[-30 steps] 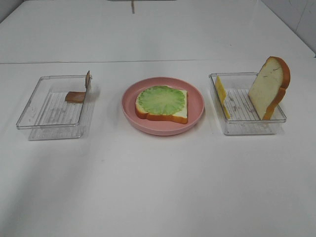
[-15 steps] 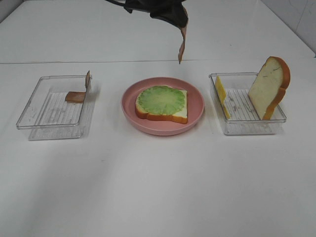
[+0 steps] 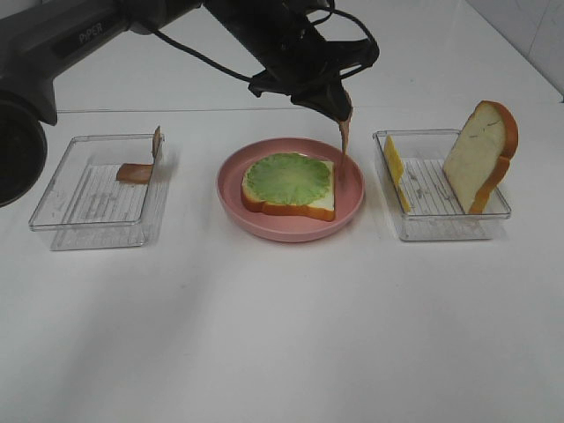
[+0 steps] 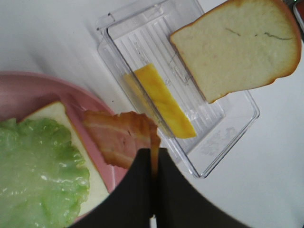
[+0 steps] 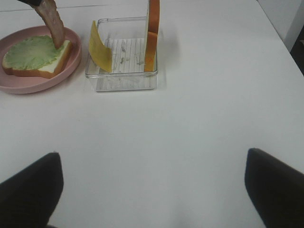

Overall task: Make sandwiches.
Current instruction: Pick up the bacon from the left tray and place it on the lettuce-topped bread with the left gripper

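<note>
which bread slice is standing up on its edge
The bare slice in the right clear tray, propped upright near the cheese slice; the other slice lies flat on the pink plate under lettuce.

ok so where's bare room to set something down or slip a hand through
Widest free patch: the table in front of both trays and the pink plate. The gap between the left tray and the plate is also bare. Crowded: the plate's right edge beside the right tray, where the left hand dangles a bacon strip.

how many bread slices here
2: one white bread slice with orange-brown crust lies on the pink round plate under the green lettuce leaf; the other leans in the right clear plastic tray.
</note>
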Controlling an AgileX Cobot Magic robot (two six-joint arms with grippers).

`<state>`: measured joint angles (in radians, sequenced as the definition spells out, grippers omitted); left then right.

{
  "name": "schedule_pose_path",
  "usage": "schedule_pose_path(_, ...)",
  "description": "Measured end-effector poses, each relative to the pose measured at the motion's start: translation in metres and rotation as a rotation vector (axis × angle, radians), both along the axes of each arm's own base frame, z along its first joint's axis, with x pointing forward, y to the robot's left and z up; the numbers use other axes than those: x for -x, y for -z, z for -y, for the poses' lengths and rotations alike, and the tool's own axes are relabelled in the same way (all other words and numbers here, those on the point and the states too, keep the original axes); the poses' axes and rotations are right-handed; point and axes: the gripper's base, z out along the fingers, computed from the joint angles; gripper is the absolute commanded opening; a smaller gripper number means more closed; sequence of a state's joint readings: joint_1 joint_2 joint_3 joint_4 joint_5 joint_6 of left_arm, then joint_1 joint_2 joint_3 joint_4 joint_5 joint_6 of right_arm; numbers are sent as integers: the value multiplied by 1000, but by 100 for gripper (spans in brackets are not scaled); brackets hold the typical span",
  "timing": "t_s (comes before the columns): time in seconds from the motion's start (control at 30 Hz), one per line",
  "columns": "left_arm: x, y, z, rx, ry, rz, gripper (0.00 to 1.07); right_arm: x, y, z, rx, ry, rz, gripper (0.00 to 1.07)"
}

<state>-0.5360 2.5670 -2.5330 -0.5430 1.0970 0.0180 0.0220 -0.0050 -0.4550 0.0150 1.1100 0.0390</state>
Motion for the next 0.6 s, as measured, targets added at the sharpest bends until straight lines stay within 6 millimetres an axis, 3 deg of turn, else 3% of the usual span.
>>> schedule_pose_path(0.33, 4, 10, -2, -56, 36, -53, 0, 0, 0, 0, 0, 0, 0, 98)
schedule_pose_path(0.6, -1, 19, -17, -251, 38, 13, 0, 0, 0, 0, 0, 0, 0, 98)
